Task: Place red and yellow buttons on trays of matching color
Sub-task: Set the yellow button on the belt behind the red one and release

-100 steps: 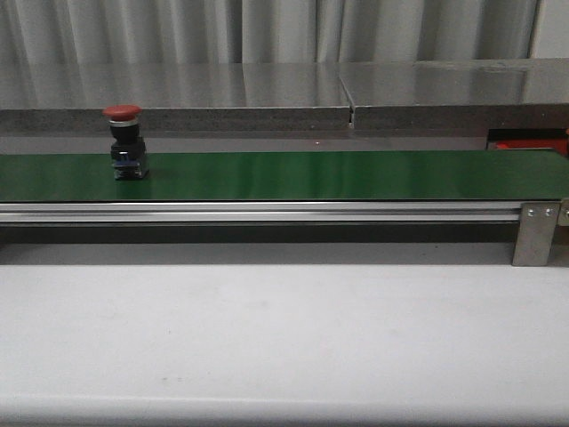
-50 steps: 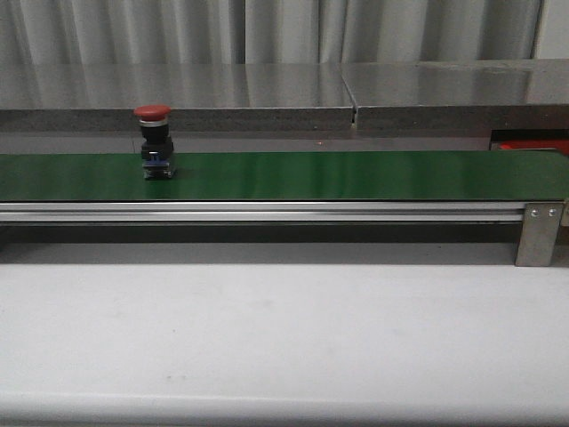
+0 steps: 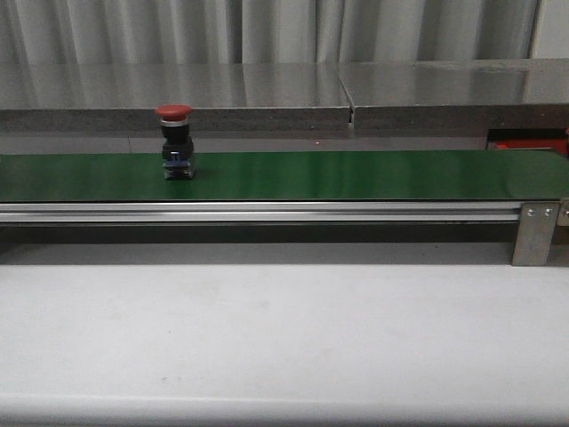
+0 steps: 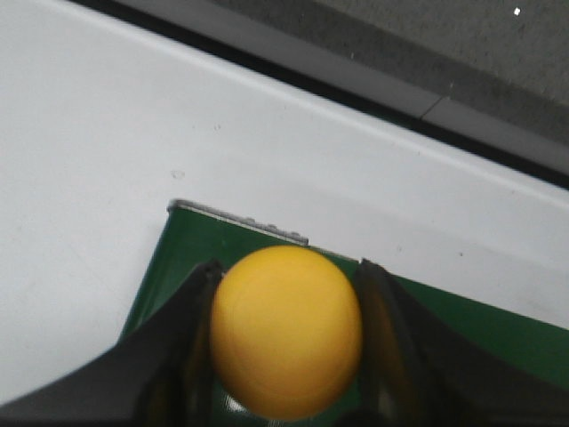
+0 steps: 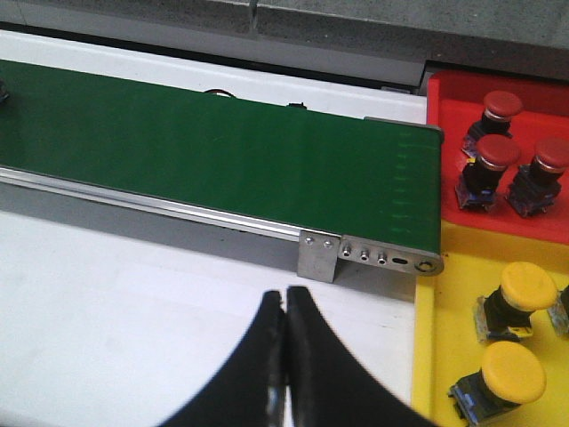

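Out front, a red button [image 3: 175, 140] stands upright on the green belt [image 3: 356, 174], toward its left part: a glossy red mushroom cap on a black body with a bluish base. Grey worktop [image 3: 284, 329] lies below, and neither of my hands shows in this view.

My left wrist view shows what the front cannot: my left hand [image 4: 286, 342] is closed on a yellow button [image 4: 286, 331], whose smooth round cap fills the gap between the fingers [image 4: 182, 342], above the belt's end.

Over to the right wrist: my right hand [image 5: 285, 334] is closed with nothing in it, tips pressed together over the white worktop. Past the belt's end sits the red tray [image 5: 444, 151] with three red buttons [image 5: 487, 160], and beside it the yellow tray [image 5: 436, 356] with yellow buttons [image 5: 520, 298], perhaps three, as the edge cuts one off.
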`<state>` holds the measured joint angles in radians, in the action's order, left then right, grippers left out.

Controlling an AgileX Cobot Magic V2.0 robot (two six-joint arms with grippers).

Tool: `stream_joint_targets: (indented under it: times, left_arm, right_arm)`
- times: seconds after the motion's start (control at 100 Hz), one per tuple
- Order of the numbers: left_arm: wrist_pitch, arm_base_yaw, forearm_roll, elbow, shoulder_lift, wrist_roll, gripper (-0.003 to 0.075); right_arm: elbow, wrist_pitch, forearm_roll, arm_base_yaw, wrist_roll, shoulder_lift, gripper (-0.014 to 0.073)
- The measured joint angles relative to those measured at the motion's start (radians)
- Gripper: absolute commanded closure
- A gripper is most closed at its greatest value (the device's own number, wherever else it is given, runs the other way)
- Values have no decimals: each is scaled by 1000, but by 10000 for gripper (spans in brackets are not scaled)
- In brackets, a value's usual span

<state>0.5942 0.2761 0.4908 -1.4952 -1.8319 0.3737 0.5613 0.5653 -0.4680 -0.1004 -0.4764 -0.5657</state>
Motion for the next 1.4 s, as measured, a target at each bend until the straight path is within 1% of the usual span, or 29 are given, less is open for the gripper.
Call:
stream_joint_targets:
  times: [0.2,0.39,0.42,0.46,0.51,0.56,0.6,0.61,0.63,0.64,0.65,0.68,0.7,0.73,0.75,0.8,0.83,1.0,1.21,1.28,1.4]
  left_arm:
    - [-96,-33,6,111,0,1,739]
    - [-132,-33,6,135,-17,1,738]
    - [-134,-33,6,135,-22,1,734]
    - [-134,-33,6,135,-29,1,710]
    - [-136,-33,11,135,-29,1,653]
    - [-136,-33,11,135,-29,1,568]
    - [-136,-33,11,135,-29,1,477]
    - [-136,-33,11,135,-29,1,444]
    - [-136,-33,11,135,-29,1,409]
    - [-136,-33,11,135,-29,1,374]
    - [-136,-33,11,135,-29,1,356]
    - [-136,-33,11,135,-29,1,272]
    - [-136,-33,11,135,-29,1,240]
    - [-136,-33,11,135,-27,1,172]
    - [-136,-33,11,135,-27,1,140]
    - [-132,-33,11,135,-23,1,94]
    - [-130,-33,11,135,-20,1,84]
    - [-124,-33,11,135,28,1,92]
    - [-82,-37,11,135,161,22,92]
    - [-70,-49,10,137,215,50,92]
    - [-66,-101,10,166,320,72,92]
  right_arm:
    - [0,0,0,0,0,0,711]
    - [0,0,0,0,0,0,711]
    - [0,0,0,0,0,0,711]
    - [0,0,0,0,0,0,711]
    - [0,0,0,0,0,0,711]
    - [0,0,0,0,0,0,711]
    - [0,0,0,0,0,0,711]
    - [0,0,0,0,0,0,711]
    - [0,0,0,0,0,0,711]
    - [0,0,0,0,0,0,711]
    - [0,0,0,0,0,0,711]
    - [0,0,0,0,0,0,711]
    - [0,0,0,0,0,0,711]
    - [0,0,0,0,0,0,711]
    - [0,0,0,0,0,0,711]
    - [0,0,0,0,0,0,711]
    - [0,0,0,0,0,0,711]
    - [0,0,0,0,0,0,711]
    - [0,0,0,0,0,0,711]
    - [0,0,0,0,0,0,711]
    - [0,0,0,0,0,0,711]
